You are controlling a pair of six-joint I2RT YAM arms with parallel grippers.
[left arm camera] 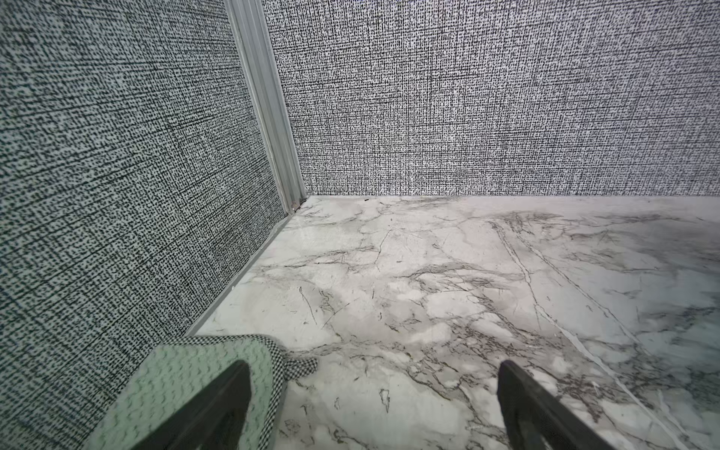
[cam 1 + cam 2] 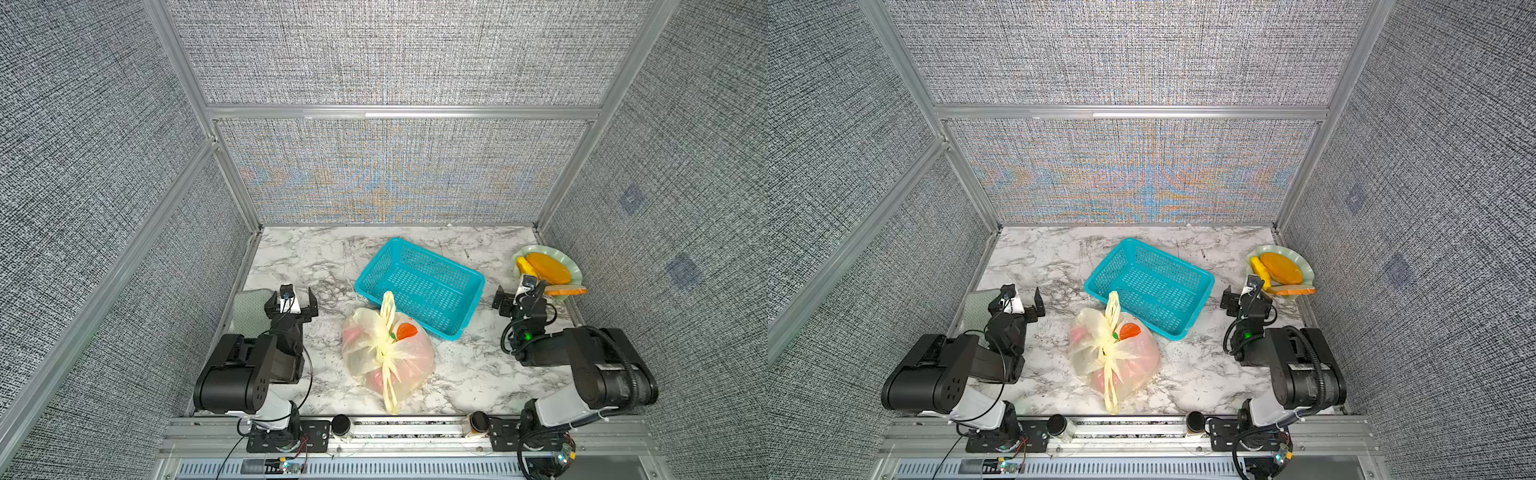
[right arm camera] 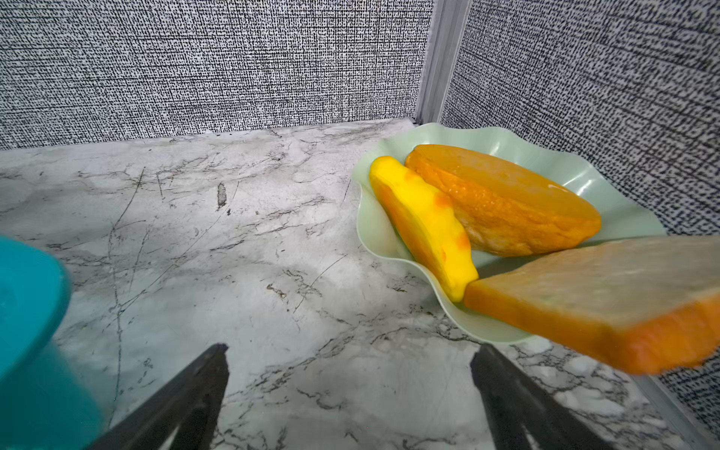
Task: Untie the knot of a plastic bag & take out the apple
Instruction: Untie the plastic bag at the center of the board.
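The pale yellow plastic bag [image 2: 409,361] [image 2: 1138,357] lies on the marble table in both top views, just in front of the basket. Its knot [image 2: 381,354] [image 2: 1105,353] sits on top, one loop end reaching toward the basket and one toward the front rail. Reddish round shapes show through the plastic; I cannot tell which is the apple. My left gripper [image 2: 291,301] [image 2: 1017,302] [image 1: 373,366] stands open and empty left of the bag, well apart from it. My right gripper [image 2: 519,293] [image 2: 1244,295] [image 3: 350,348] is open and empty to the bag's right, beside the plate.
A teal mesh basket [image 2: 419,286] [image 2: 1148,282] [image 3: 31,331] stands behind the bag. A pale green plate [image 2: 540,249] [image 3: 374,233] with yellow and orange food pieces sits at the right wall. A green cloth [image 2: 249,309] [image 1: 187,382] lies under my left gripper by the left wall.
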